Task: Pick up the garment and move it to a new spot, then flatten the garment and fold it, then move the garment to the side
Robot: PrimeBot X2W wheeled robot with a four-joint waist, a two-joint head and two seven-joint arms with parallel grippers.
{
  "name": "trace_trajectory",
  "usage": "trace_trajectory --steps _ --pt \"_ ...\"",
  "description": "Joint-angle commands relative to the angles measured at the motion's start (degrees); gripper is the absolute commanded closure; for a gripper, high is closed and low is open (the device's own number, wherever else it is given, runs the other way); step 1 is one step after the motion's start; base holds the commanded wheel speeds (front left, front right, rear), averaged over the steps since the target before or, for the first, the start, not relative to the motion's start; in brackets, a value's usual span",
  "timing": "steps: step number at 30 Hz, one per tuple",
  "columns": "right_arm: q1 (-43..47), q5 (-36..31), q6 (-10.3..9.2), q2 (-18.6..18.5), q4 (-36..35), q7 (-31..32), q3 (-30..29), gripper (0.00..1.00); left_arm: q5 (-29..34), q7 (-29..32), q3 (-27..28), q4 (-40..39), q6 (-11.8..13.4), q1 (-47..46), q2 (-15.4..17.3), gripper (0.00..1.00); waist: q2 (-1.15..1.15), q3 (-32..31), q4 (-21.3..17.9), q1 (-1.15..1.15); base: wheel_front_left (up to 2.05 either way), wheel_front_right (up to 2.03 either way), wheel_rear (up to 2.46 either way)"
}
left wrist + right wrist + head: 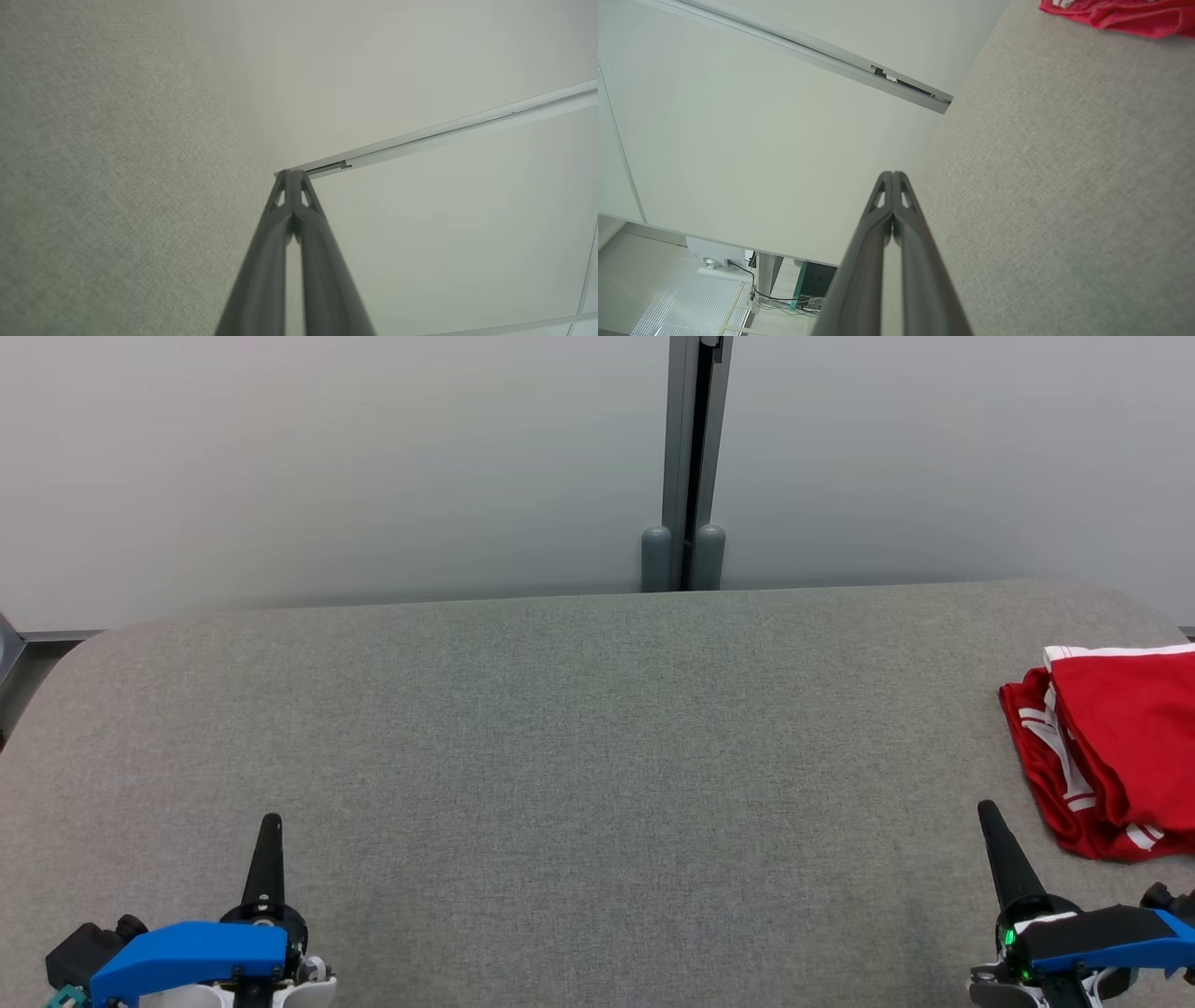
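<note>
The left gripper (270,823) sits at the near left of the scene. Its two long dark fingers are pressed together tip to tip with nothing between them, and they point towards the far wall. The left wrist view shows the same: the tips meet and grip nothing.

The right gripper (987,808) is at the near right, likewise closed on itself and empty, with its fingers leaning slightly to the left. Neither gripper rests on the surface; both hang well above it.

The red fabric garment with white stripes and a white band (1120,747) lies in a folded bundle at the right side of the table. It is just beyond the right gripper and to its right, near it but apart, and the edge of the head view cuts it off.

It rests on a grey woven-cloth-covered table with rounded far corners (597,756). Behind the table stand pale wall panels, joined at the middle by a grey upright metal post (691,457).
</note>
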Motion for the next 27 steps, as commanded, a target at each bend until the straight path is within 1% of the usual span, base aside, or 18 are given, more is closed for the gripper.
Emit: trace_trajectory --steps 1,27 --pt "-1.38 1.44 0.00 0.11 -0.60 0.16 -0.20 1.00 -1.18 0.39 0.60 -0.78 -0.33 -1.23 0.11 1.00 0.00 0.03 0.01 0.00 0.00 0.00 0.00" --pt "-2.75 13.57 0.00 0.48 -0.72 2.13 -0.81 1.00 -12.24 3.59 2.27 -2.37 -0.44 -2.45 -0.52 1.00 0.00 0.69 0.13 -0.01 0.00 0.00 0.00"
